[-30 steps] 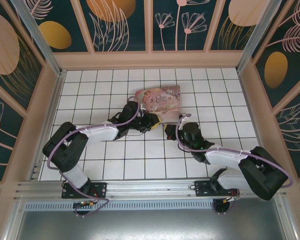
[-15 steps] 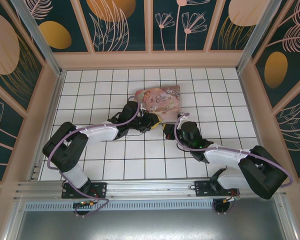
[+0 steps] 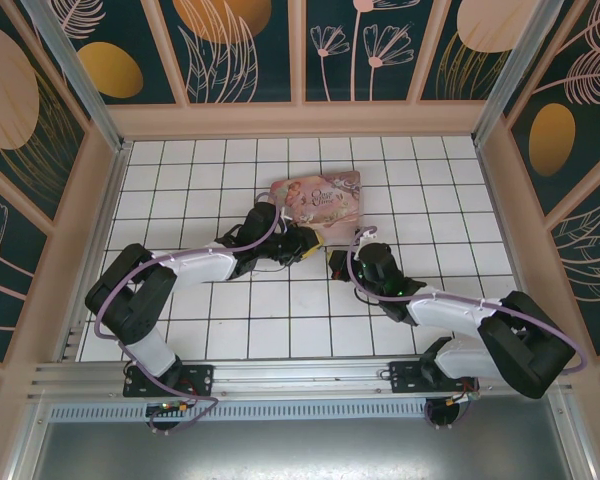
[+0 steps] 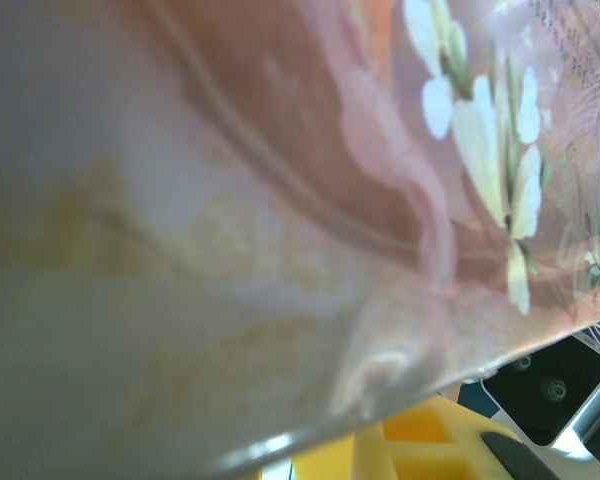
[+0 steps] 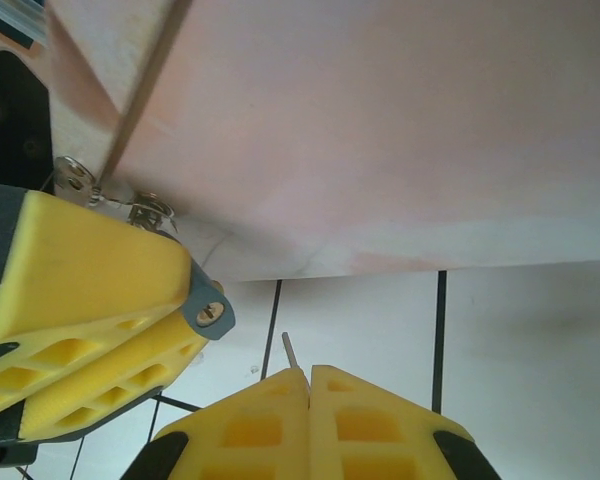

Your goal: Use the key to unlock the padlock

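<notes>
Right arm has stayed near the pink tin; right pincer is pressed together on the key.
Padlock apparently sits at the left pincer tips, whose grip I cannot tell; I would align the key tip before advancing.

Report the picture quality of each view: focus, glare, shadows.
Top external: sharp and evenly lit, no harsh shadows or glare on the white tiles around the pink tin. Left wrist: the tin is too close to the lens and badly out of focus, with a glint along its lower edge. Right wrist: the right gripper and floor lines are crisp, the tin's side soft.
</notes>
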Controlling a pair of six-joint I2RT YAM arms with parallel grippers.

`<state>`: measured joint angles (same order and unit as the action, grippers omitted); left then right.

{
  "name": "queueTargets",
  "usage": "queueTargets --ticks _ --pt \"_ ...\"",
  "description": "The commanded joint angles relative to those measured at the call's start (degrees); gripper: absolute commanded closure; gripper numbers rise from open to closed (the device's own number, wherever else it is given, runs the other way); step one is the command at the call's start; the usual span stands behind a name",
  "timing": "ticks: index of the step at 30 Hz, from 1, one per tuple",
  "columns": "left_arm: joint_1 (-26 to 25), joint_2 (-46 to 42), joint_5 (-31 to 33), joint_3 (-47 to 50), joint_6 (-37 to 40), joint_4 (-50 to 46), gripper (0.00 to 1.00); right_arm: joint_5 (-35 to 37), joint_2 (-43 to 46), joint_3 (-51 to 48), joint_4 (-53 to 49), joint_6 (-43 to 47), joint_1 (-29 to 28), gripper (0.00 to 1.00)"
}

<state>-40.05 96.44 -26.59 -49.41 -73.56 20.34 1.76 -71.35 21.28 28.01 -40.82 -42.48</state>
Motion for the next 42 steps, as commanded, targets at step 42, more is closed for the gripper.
queueTargets --ticks 42 --pt "-0.3 0.0 -2.2 -1.4 0.8 3.0 1.0 0.5 3.2 2.8 -0.8 0.0 -1.2 1.0"
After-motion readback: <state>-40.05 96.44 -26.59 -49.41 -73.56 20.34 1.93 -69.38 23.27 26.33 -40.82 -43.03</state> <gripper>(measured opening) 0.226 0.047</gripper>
